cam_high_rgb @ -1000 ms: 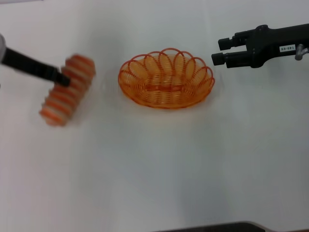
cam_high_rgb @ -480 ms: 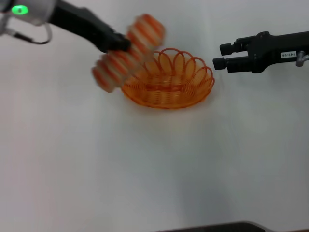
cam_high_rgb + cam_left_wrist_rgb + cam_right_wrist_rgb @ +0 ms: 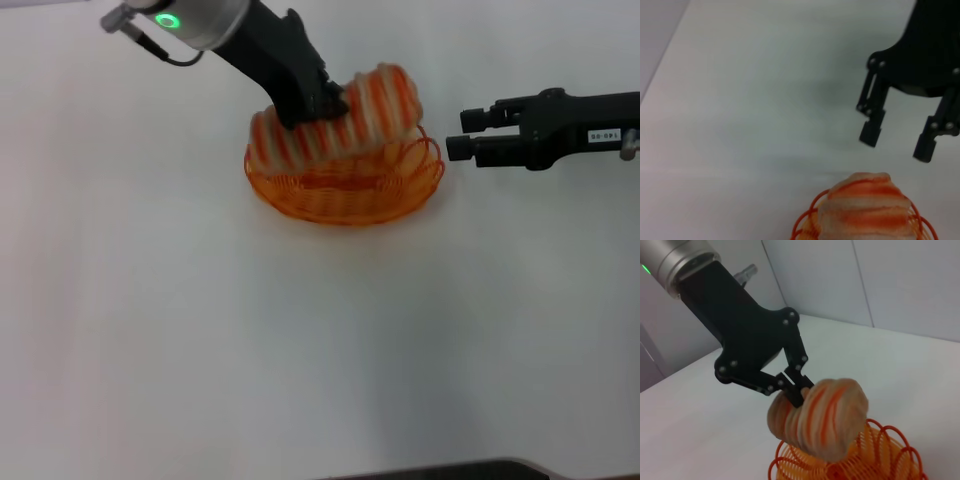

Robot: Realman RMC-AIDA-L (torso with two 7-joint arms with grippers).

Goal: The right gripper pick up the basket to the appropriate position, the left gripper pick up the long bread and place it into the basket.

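Note:
The orange wire basket (image 3: 345, 190) stands on the white table at centre back. My left gripper (image 3: 322, 101) is shut on the long striped bread (image 3: 345, 125) and holds it tilted over the basket, the bread's left end low at the rim. The right wrist view shows the left gripper (image 3: 797, 390) gripping the bread (image 3: 822, 420) above the basket (image 3: 885, 450). My right gripper (image 3: 462, 133) is open and empty, just right of the basket and apart from it. In the left wrist view the bread's end (image 3: 865, 212) and the basket rim (image 3: 805, 225) show, with the right gripper (image 3: 896, 142) open beyond.
The white table (image 3: 300, 340) stretches wide in front of the basket and to both sides. A dark edge (image 3: 450, 470) runs along the near side. A pale wall (image 3: 865, 280) rises behind the table.
My left gripper has carried the bread from the table's left side rightward to over the basket. The right gripper has drawn back slightly to the right. The basket has not moved.

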